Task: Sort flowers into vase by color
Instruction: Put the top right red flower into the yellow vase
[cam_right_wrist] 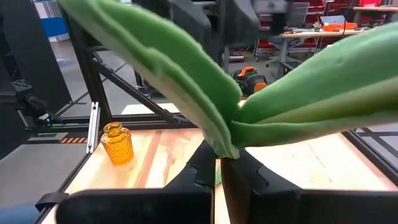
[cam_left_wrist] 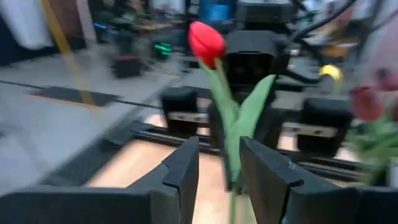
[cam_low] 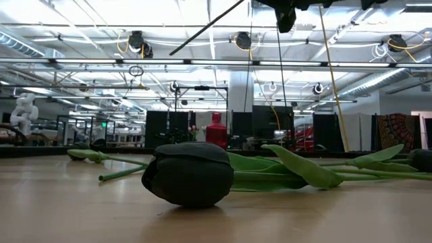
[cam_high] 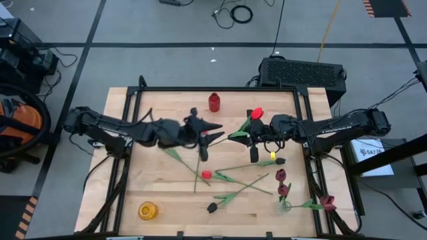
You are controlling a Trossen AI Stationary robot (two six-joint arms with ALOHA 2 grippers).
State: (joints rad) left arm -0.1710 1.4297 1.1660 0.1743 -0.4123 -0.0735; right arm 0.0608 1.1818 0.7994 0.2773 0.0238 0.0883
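Note:
My right gripper (cam_high: 252, 137) hangs over the table's middle, shut on a red tulip (cam_high: 257, 113) with a green stem and two leaves. My left gripper (cam_high: 217, 131) faces it from the left, open. In the left wrist view its fingers (cam_left_wrist: 186, 168) stand on either side of the tulip's lower stem (cam_left_wrist: 233, 177); whether they touch it I cannot tell. Red vase (cam_high: 214, 102) stands at the far side, yellow vase (cam_high: 147, 211) near left, clear vase (cam_high: 285, 205) near right with maroon tulips (cam_high: 281, 176). More tulips lie flat on the table, among them a black one (cam_low: 189, 172). My right gripper pinches the red tulip's stem between its two fingers, just below where the two leaves branch off (cam_right_wrist: 225, 149). The fingers come about level from the table's right side and lie across the stem. The tulip is lifted clear, roughly upright, with its red head (cam_left_wrist: 207, 40) on top.
Loose tulips lie across the table's near half: a red head (cam_high: 207, 175), a black head (cam_high: 212, 207), another dark head (cam_high: 280, 161), a maroon one (cam_high: 327, 202) at the right edge. A black frame rail (cam_high: 220, 89) borders the table. Bare wood shows at near left.

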